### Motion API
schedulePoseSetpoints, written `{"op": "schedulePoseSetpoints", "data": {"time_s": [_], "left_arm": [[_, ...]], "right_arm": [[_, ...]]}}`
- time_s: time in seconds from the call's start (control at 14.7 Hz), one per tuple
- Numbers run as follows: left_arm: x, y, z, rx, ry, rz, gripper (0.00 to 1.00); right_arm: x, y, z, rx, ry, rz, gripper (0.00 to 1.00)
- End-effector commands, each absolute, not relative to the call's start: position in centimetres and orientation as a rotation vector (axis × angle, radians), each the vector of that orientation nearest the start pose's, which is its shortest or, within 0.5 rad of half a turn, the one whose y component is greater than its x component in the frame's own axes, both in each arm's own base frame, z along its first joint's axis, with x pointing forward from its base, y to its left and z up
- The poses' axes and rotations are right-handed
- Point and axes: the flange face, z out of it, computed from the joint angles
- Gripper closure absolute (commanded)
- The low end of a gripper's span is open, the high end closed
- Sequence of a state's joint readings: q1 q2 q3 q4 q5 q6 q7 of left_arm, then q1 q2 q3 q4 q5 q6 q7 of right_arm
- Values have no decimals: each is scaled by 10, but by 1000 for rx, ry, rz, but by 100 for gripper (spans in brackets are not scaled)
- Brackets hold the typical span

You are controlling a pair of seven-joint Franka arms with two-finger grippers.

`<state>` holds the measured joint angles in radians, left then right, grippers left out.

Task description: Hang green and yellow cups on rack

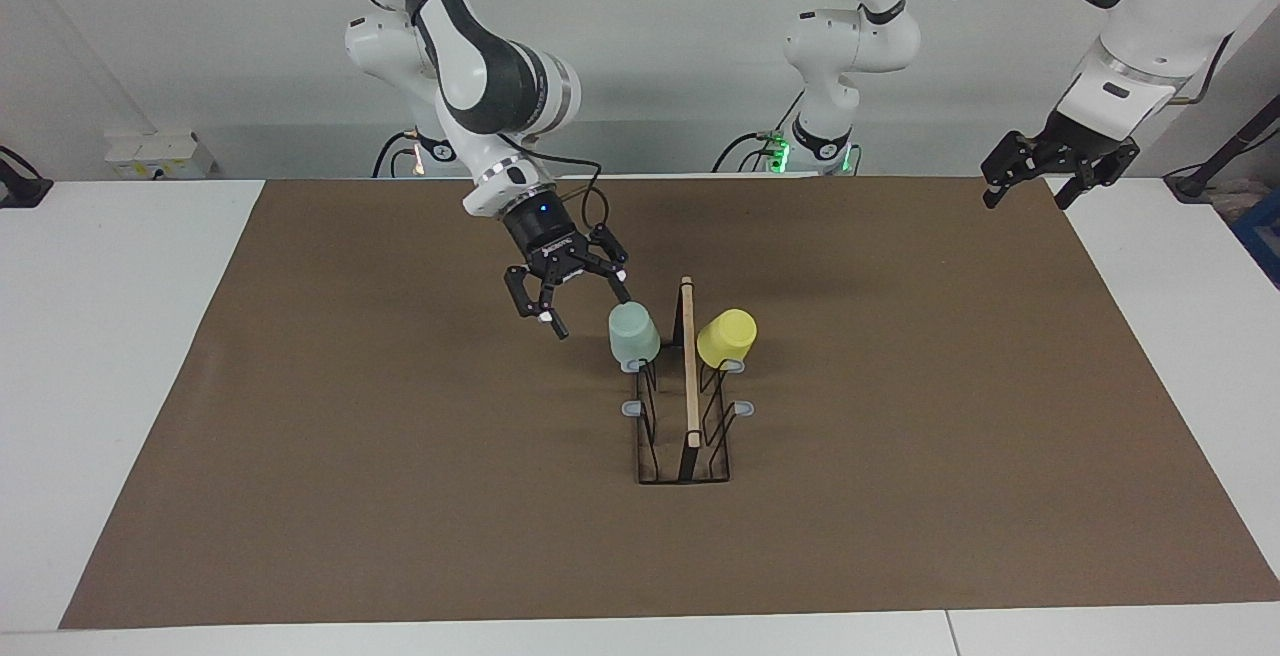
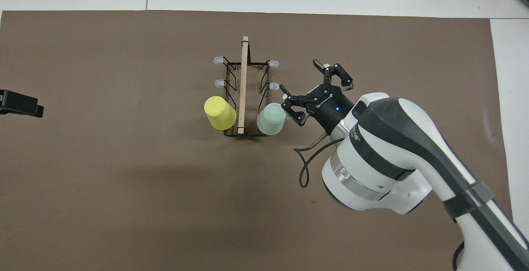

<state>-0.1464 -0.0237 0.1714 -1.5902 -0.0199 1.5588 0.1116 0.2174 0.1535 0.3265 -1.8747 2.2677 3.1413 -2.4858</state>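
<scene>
Brown matting [image 1: 300,436] covers the white tabletop [image 1: 120,336]. Facing view: the rack [image 1: 685,436] stands mid-mat, its wooden bar [image 1: 689,356] running away from my bases. Green cup [image 1: 633,332] sits mouth-down on a prong on the side toward my right arm's end; yellow cup [image 1: 727,338] is tilted on the matching prong on the side toward my left arm's end. Both occupy the prongs nearest me. My right hand [image 1: 582,305] hangs above the mat just beside the green cup, fingers spread wide, gripping nothing and apart from the cup. My left hand [image 1: 1030,181] waits above the mat's corner at its own end, open and empty.

Overhead view: the right hand [image 2: 305,83] is off to the side of the rack [image 2: 248,97], level with the middle prong, and clear of the green cup [image 2: 271,118]. Yellow cup [image 2: 220,112] leans outward from the bar [image 2: 244,85]. Only an edge of the left hand [image 2: 20,103] shows.

Judgement: both cups look hung, so the step in hand is the retreat. To do it well I should lift up and away from the rack, keep the fingers wide, and avoid brushing the green cup or the free prongs.
</scene>
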Motion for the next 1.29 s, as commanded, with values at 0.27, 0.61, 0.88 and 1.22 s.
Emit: {"op": "schedulePoseSetpoints", "data": {"time_s": [0.27,0.61,0.88,1.22], "left_arm": [[538,12,628,-3149,124,-9,0],[538,12,628,-3149,124,-9,0],[538,12,628,-3149,124,-9,0],[538,12,628,-3149,124,-9,0]], "right_arm": [[575,182,451,-2287,-1195,-1666,0],[600,127,456,-2206,-1396,-1714,0],[621,72,469,-2050,-1646,-1678,0],[631,1,497,-2045,-1676,-1237,0]]}}
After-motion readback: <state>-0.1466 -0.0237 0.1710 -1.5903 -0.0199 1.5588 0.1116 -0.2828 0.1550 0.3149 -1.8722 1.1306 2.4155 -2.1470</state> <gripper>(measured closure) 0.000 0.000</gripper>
